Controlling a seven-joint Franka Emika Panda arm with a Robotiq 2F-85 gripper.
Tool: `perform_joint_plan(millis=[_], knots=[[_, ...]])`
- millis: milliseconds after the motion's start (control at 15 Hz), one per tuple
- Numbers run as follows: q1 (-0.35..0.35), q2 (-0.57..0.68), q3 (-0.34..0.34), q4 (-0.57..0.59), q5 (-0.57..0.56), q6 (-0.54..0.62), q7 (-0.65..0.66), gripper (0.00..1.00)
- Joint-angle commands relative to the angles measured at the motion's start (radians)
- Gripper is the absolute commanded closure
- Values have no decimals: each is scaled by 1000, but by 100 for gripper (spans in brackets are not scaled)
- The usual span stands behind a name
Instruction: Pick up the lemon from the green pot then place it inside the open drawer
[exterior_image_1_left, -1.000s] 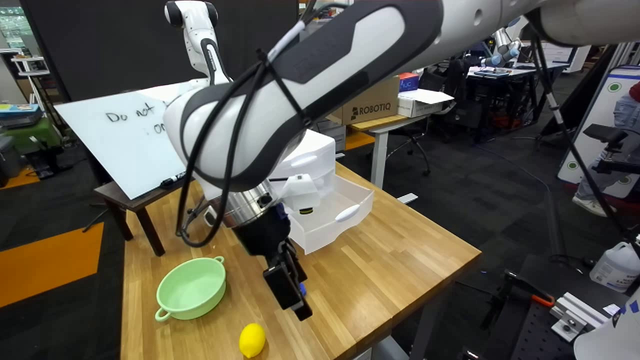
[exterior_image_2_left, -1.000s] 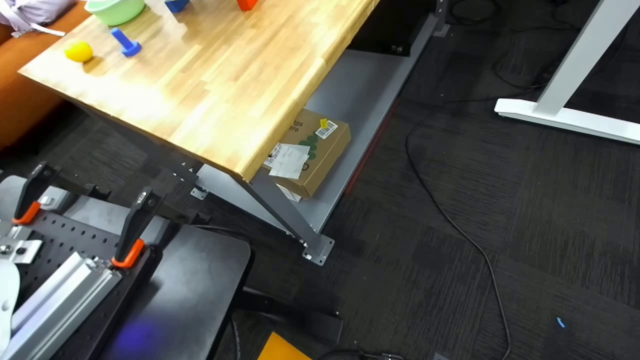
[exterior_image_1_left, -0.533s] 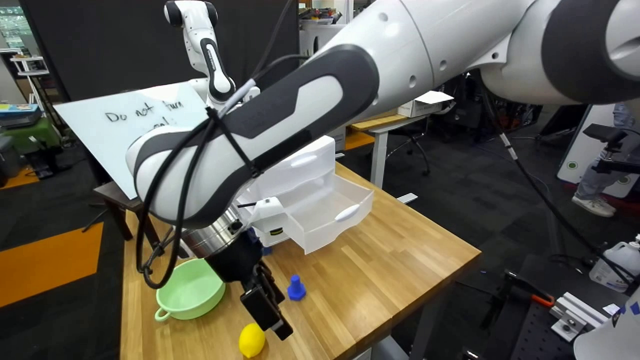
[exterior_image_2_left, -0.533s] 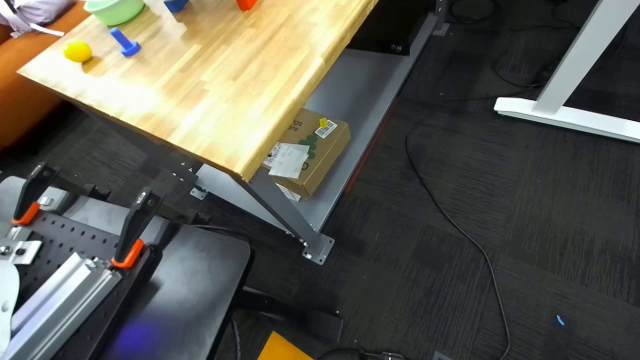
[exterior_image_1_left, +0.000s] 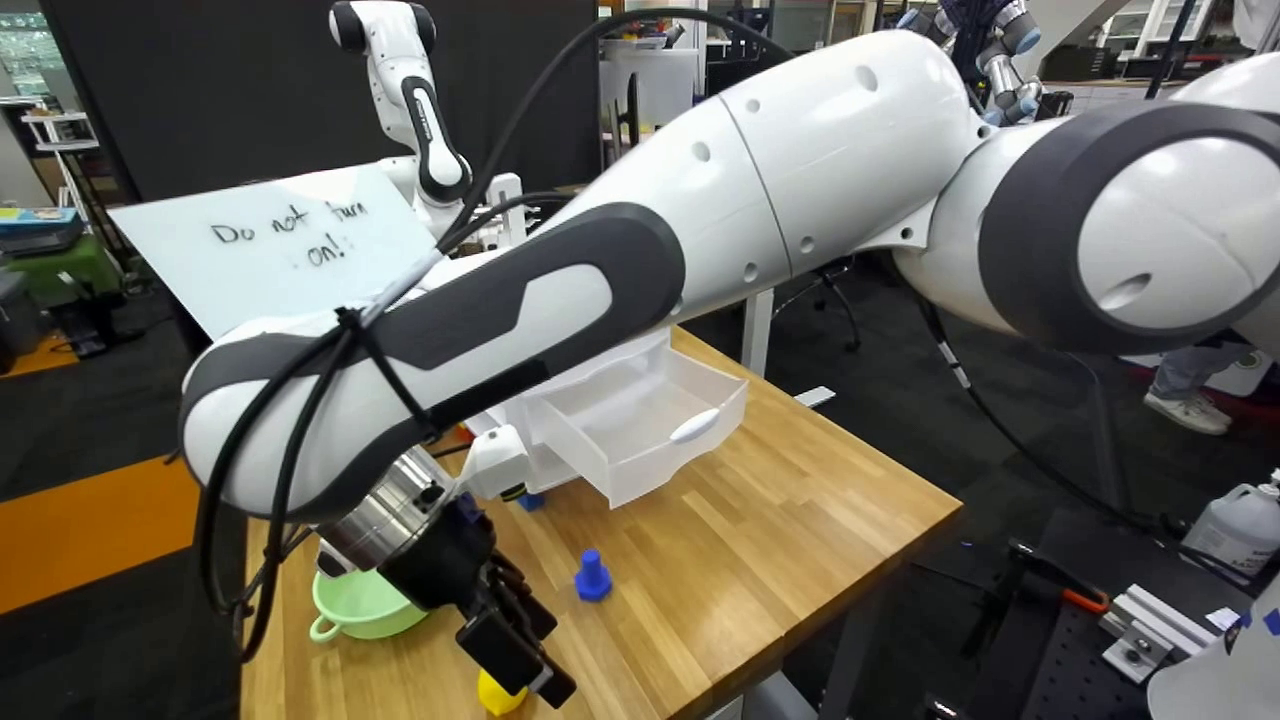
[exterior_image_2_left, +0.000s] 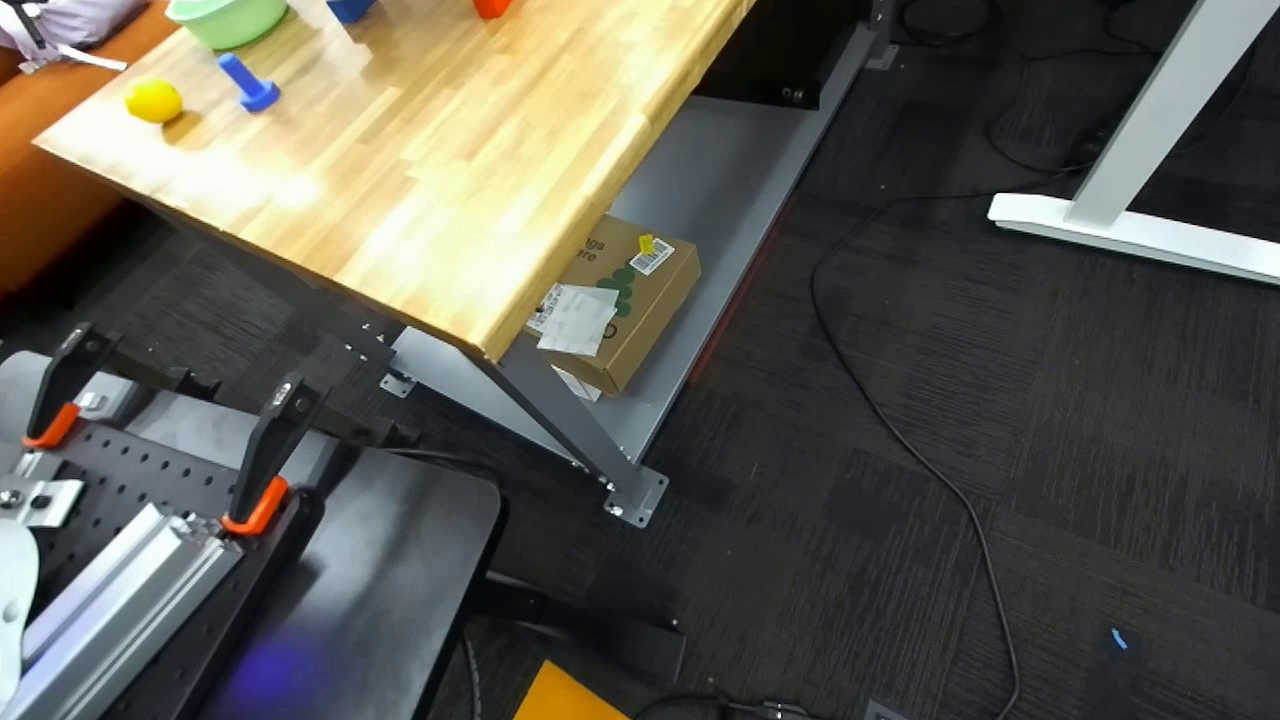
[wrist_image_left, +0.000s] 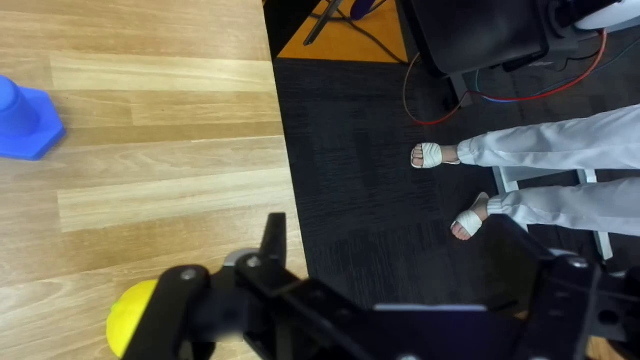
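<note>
The yellow lemon lies directly on the wooden table, outside the pale green pot. It also shows in an exterior view and at the lower left of the wrist view, partly behind my gripper's linkage. My gripper hangs tilted above the table, overlapping part of the lemon in that exterior view. In the wrist view the jaws stand wide apart with nothing between them, so the gripper is open. The white drawer is pulled out from its unit, and its visible floor is bare. My arm covers much of the unit and part of the pot.
A blue bolt-shaped piece stands between lemon and drawer. A blue block and a red-orange block sit farther along the table. In the wrist view a person's legs are beyond the table edge.
The arm has swung left and lower in the exterior view, bringing the open gripper over toward the lemon. The blue bolt-shaped piece has come into clear sight; more of the pot is covered.
</note>
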Motion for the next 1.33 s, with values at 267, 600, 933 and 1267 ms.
perform_joint_plan(millis=[267, 600, 933, 1267], knots=[[0, 4, -1, 15, 0, -14, -3, 0], [-5, 4, 1, 21, -1, -20, -19, 0], [17, 27, -10, 136, -57, -117, -116, 0], [35, 66, -21, 236, -104, -179, -250, 0]])
